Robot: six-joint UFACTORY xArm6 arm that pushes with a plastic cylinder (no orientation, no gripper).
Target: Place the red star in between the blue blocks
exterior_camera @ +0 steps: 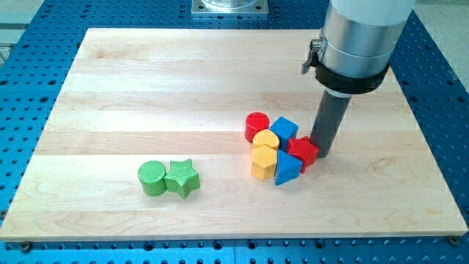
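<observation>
The red star (303, 152) lies right of centre on the board, touching a blue cube (284, 130) above it and a blue triangular block (286, 169) below it, on their right side. My tip (319, 152) rests against the star's right edge. The dark rod rises from there to the grey arm at the view's top right.
A red cylinder (257, 126), a yellow heart-shaped block (265, 140) and a yellow block (263, 163) crowd the left of the blue blocks. A green cylinder (152, 178) and a green star (182, 178) lie at the lower left. The wooden board (146, 81) ends in blue perforated table.
</observation>
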